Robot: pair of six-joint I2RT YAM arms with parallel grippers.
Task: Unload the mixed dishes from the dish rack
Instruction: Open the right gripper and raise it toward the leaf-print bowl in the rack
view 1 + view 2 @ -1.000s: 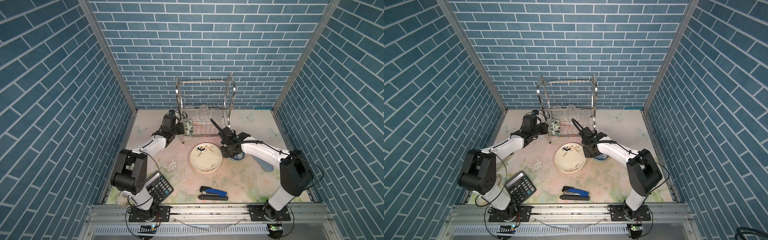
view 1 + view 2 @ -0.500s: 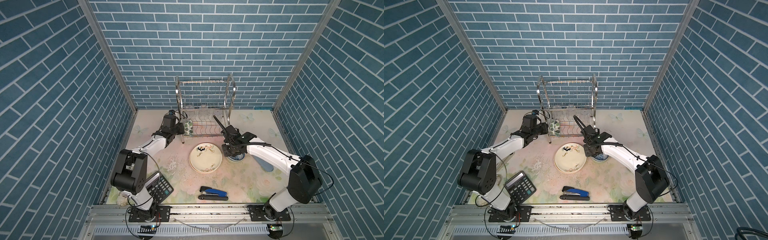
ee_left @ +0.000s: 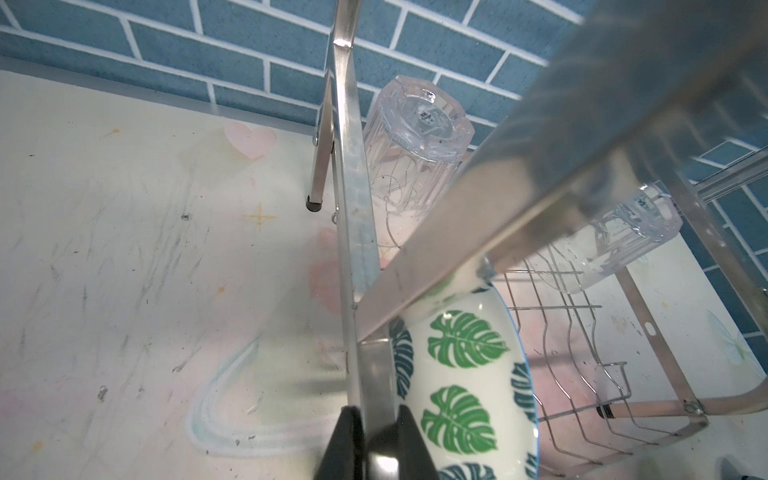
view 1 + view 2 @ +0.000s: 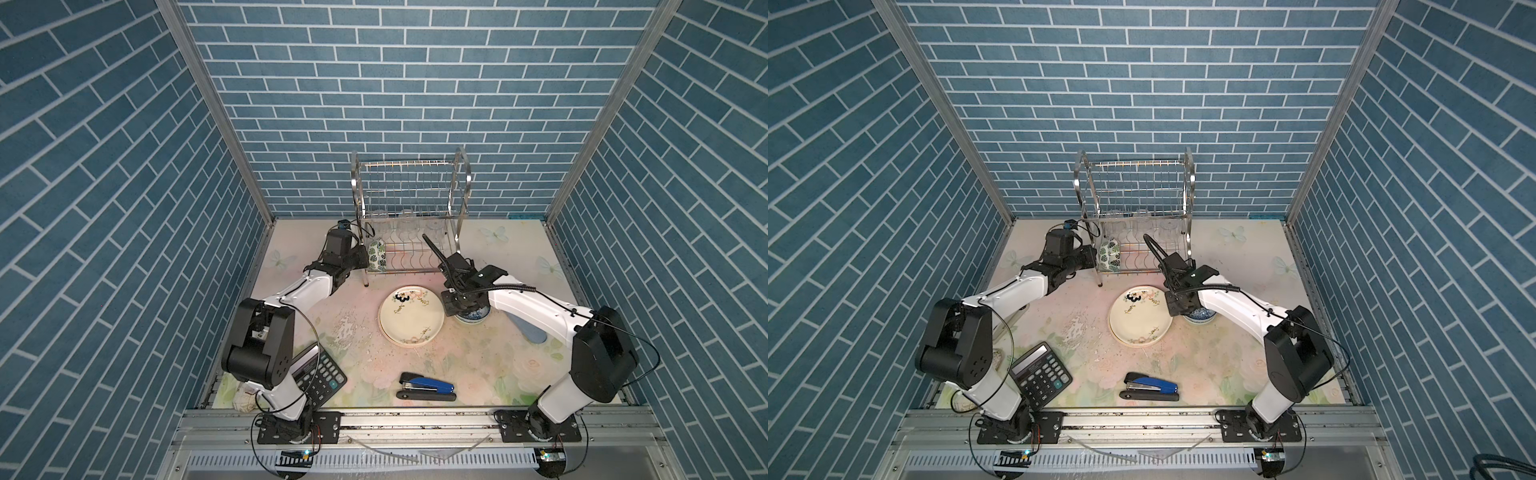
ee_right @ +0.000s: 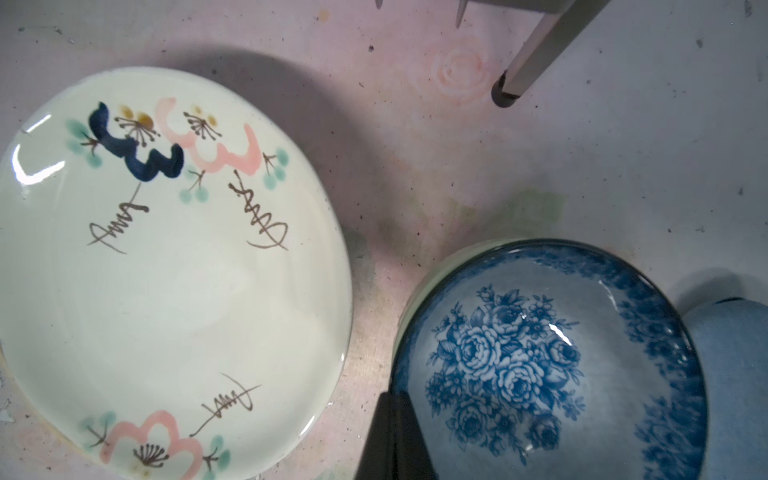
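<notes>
in both top views the dish rack [image 4: 409,195] stands at the back wall with clear tumblers [image 4: 405,226] inside and a leaf bowl [image 4: 377,257] on edge at its left end. the left pincer [image 4: 365,261] is at that bowl. a cream plate [image 4: 411,316] lies on the table [image 4: 478,374] in front. a blue bowl [image 4: 473,319] sits just beside it, under the right pincer [image 4: 452,305].

in the left wrist view the left pincer [image 3: 378,451] has its jaws narrow, astride the rack's steel upright and against the leaf bowl [image 3: 465,386]. whether it grips anything cannot be told.

in the right wrist view the right pincer [image 5: 392,440] is closed, its tip over the blue bowl's [image 5: 540,353] rim.
</notes>
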